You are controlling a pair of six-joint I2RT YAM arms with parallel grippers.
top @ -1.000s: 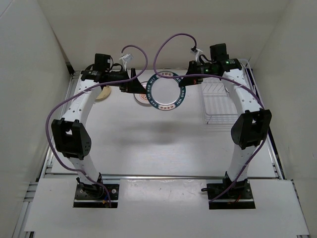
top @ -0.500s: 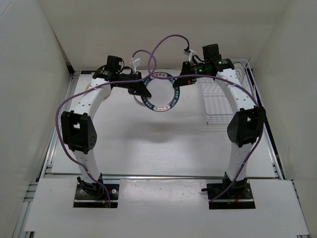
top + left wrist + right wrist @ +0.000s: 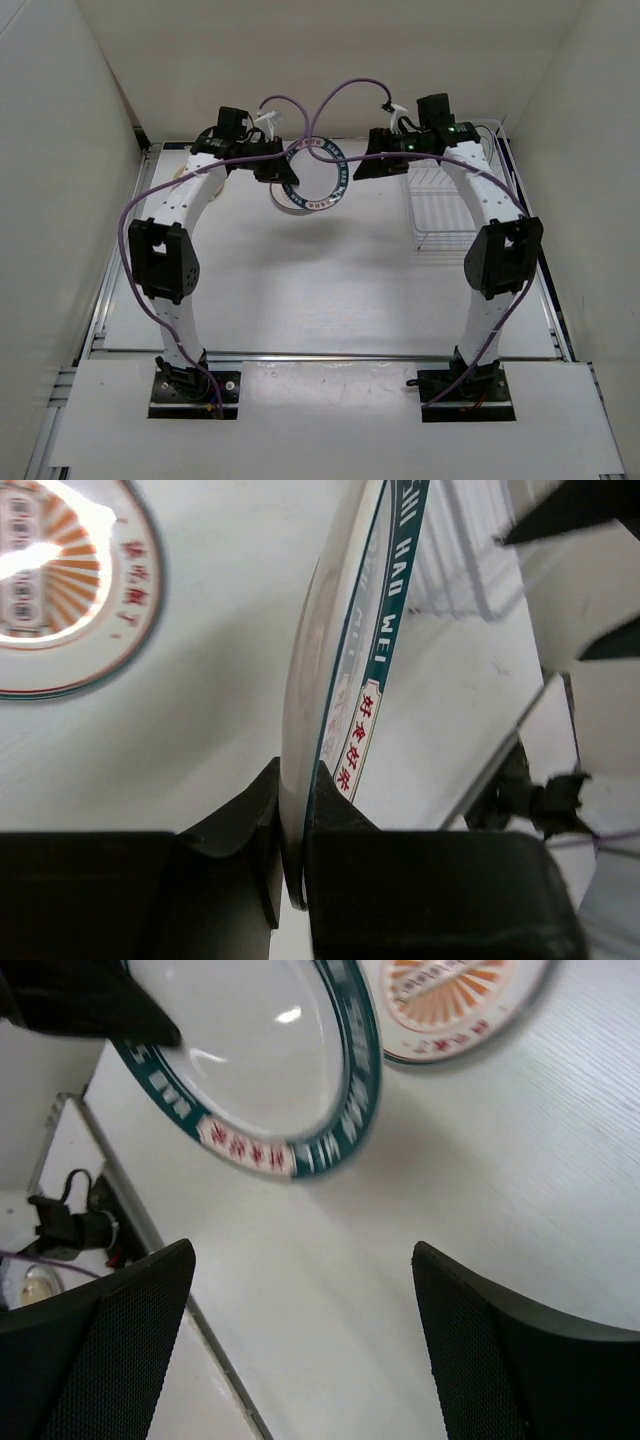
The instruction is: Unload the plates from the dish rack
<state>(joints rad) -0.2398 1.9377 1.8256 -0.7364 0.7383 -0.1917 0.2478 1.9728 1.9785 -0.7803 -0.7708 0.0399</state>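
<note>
A white plate with a dark teal lettered rim (image 3: 316,180) hangs above the table, tilted, with my left gripper (image 3: 284,172) shut on its left edge. The left wrist view has this plate (image 3: 345,670) edge-on, its rim pinched between the two fingers (image 3: 230,830). My right gripper (image 3: 363,167) stands open just right of the plate, apart from it; in its own view the open gripper (image 3: 300,1250) frames bare table below the plate (image 3: 250,1050). A plate with an orange rayed centre (image 3: 288,203) lies flat on the table underneath. The white wire dish rack (image 3: 446,214) sits at the right.
The orange-centred plate also shows in both wrist views (image 3: 60,580) (image 3: 455,1000). A cream-coloured round thing (image 3: 182,171) peeks out behind the left arm. White walls close in the table on three sides. Purple cables (image 3: 330,100) loop above both wrists.
The right gripper has let go of the teal-rimmed plate and opened. The left gripper has shut on the plate's left edge, and the plate has shifted left and back.
</note>
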